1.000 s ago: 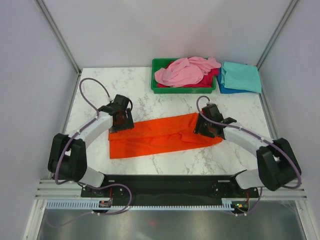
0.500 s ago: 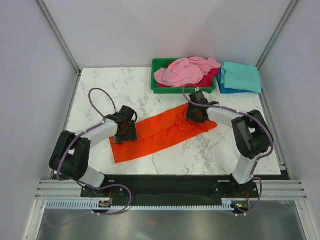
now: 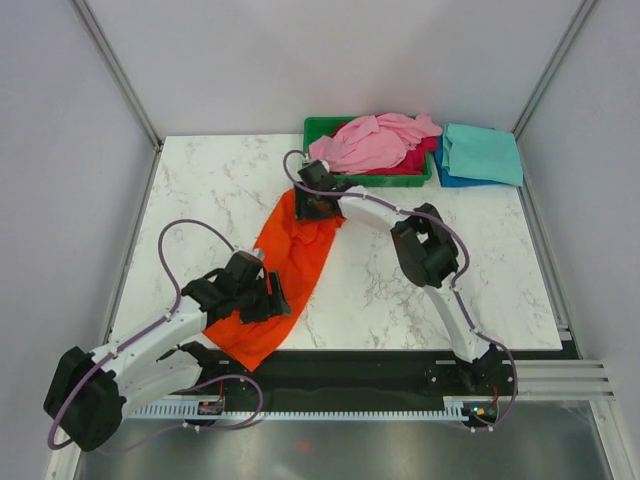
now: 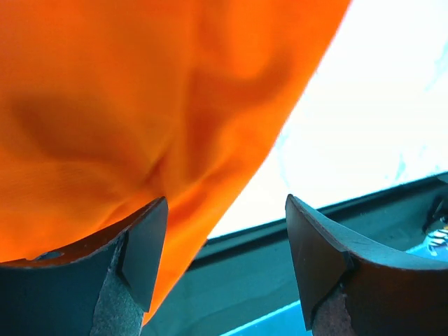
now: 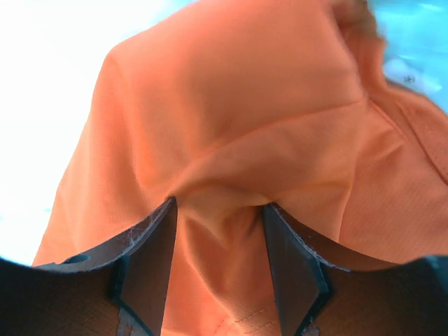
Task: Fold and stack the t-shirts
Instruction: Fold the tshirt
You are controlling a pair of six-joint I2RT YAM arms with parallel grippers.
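orange t-shirt (image 3: 295,250), bunched in right pincer (image 5: 218,206), draped against left pincer (image 4: 227,203)

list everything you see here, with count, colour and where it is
orange t-shirt: 1, bright orange, stretched diagonally from near the tray to the table's near edge
pink t-shirt: 1, light pink, heaped on top in the tray
magenta t-shirt: 1, magenta, in the tray under the pink one
teal t-shirt: 1, teal, folded, right of the tray
blue t-shirt: 1, blue, under the teal one
tray: 1, green, far edge of table
table: 1, white marble
left tool: 1, dark, at the orange t-shirt's near end
right tool: 1, dark, orange cloth bunched between its fingers
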